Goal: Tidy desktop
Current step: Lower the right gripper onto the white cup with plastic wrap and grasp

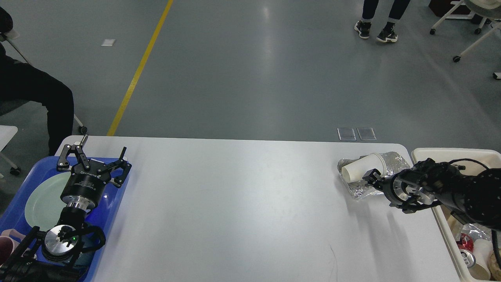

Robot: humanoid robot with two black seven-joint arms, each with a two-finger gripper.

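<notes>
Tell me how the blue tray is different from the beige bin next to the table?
The blue tray sits at the left end of the desktop; the beige bin stands off its right end. The tray is shallow and carries a pale green plate; the bin is deeper and holds rubbish, including a red can. The left gripper hangs over the tray; the right arm crosses the bin. Both the tray and the bin hold things.

Blue tray (113, 203) holds a pale green plate (43, 201).

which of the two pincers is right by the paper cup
The right pincer: its tips sit against the white paper cup lying on its side on the foil. The left pincer hovers far off over the blue tray.
</notes>
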